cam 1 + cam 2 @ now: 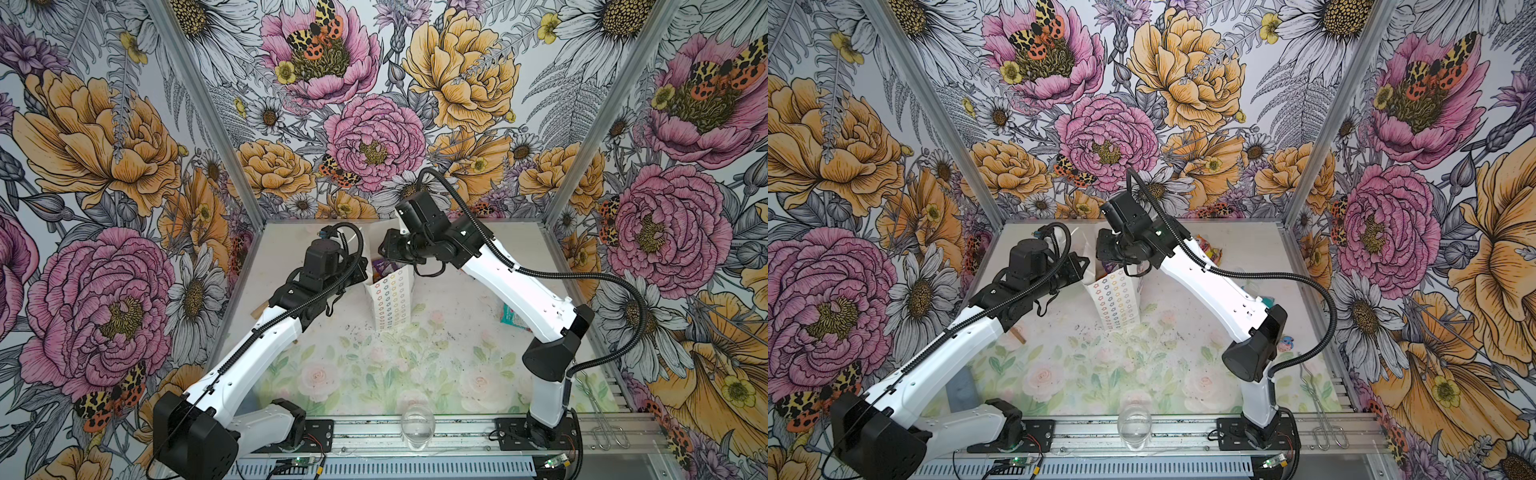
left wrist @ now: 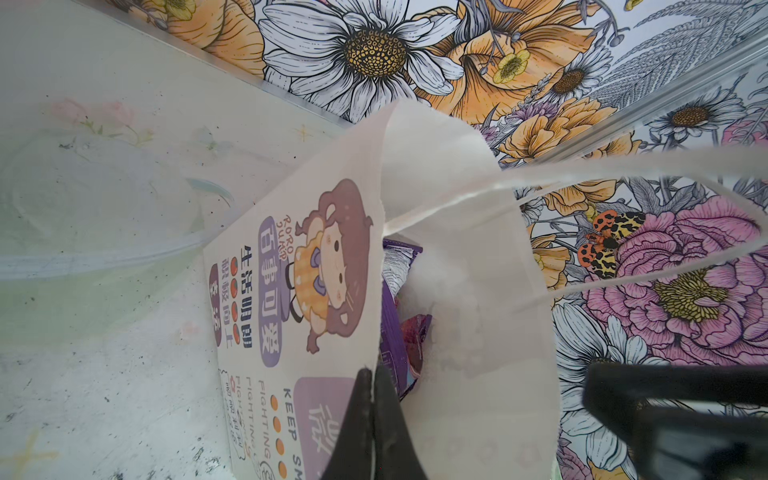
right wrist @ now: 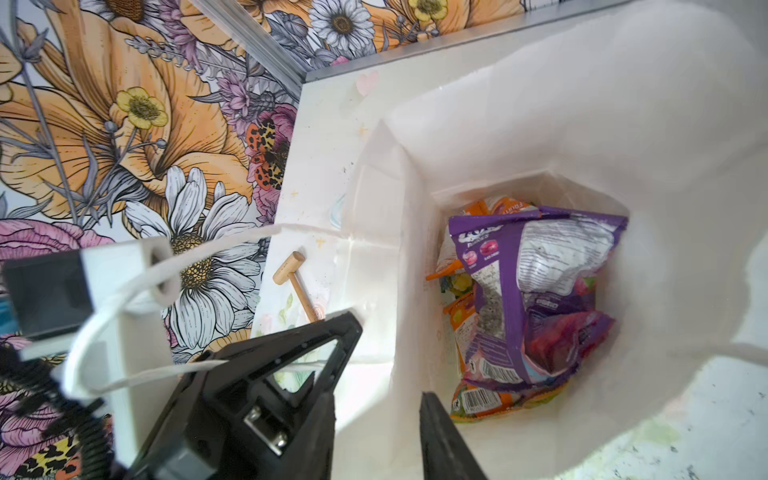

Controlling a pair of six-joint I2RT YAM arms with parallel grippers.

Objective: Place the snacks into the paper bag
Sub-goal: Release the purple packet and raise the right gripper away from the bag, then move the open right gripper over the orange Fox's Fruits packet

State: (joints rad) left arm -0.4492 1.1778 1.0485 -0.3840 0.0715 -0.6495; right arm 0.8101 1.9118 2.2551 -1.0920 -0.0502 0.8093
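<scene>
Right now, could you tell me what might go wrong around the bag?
The left gripper pinches only the rim of the paper bag; a tug could tip or tear it. Its cord handle runs close to the open right gripper and might snag. The teal packet lies under the right arm and could get swept.

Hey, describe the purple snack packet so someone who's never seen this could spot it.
Find the tall white paper bag printed with coloured flower rings, standing on the floral-print tabletop. Inside its open top, the crinkly purple plastic packet lies uppermost, the only purple one above orange-and-white packets.
</scene>
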